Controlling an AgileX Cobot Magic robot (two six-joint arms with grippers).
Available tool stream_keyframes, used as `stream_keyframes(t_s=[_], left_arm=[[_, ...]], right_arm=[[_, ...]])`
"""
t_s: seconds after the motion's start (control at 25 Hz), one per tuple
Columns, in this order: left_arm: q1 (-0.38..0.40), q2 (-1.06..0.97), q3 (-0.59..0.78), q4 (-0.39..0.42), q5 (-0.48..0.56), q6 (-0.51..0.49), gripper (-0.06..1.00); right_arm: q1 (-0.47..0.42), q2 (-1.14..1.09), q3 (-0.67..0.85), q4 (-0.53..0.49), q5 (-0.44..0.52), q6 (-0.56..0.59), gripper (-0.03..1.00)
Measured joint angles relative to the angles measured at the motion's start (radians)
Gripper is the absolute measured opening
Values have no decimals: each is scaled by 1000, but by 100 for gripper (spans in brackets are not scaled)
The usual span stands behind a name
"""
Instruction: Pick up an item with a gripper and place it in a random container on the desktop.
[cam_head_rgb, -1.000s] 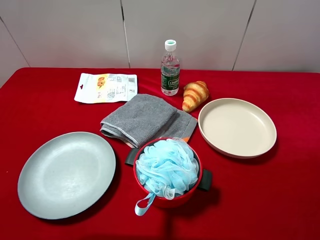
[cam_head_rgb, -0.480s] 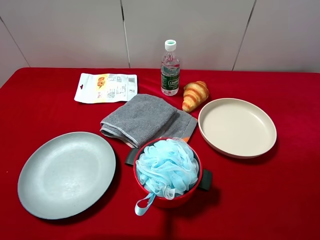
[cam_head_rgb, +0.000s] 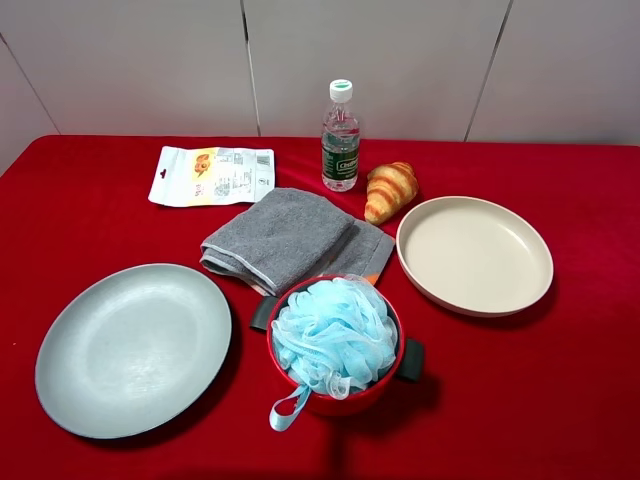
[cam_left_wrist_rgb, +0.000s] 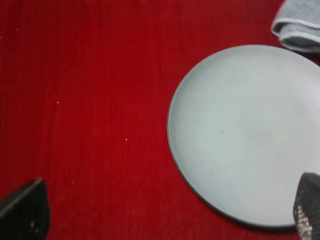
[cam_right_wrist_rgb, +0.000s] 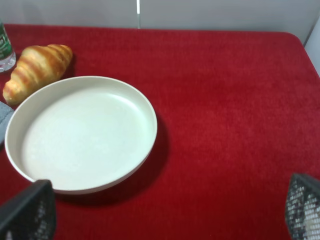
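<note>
Overhead, the fluffy light-blue mesh bath pouf (cam_head_rgb: 335, 336) is sitting in the round red pot (cam_head_rgb: 336, 398) on the red-clothed worktop (cam_head_rgb: 520, 400). Left wrist: the left claw (cam_left_wrist_rgb: 165, 217) is hanging spread above the grey-blue flat plate (cam_left_wrist_rgb: 245, 135). Right wrist: the right claw (cam_right_wrist_rgb: 167, 212) is gaping beside the cream shallow dish (cam_right_wrist_rgb: 80, 132).

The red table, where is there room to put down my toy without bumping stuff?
Bare red cloth lies in front of the cream dish, right of the pot. More lies left of the grey plate and behind it. The middle is crowded: towel, pot, bottle and croissant sit close together.
</note>
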Motion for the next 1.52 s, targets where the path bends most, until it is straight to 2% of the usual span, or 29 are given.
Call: stream_keyframes(t_s=[0.32, 0.6, 1.52], left_arm=[[79, -123, 33, -66, -46, 44, 96], [79, -158, 36, -68, -46, 71, 96], [79, -158, 36, -68, -47, 72, 96]], right_arm=[[0, 0, 0, 0, 0, 0, 69], [0, 0, 0, 0, 1, 0, 69], [0, 0, 0, 0, 0, 0, 69]])
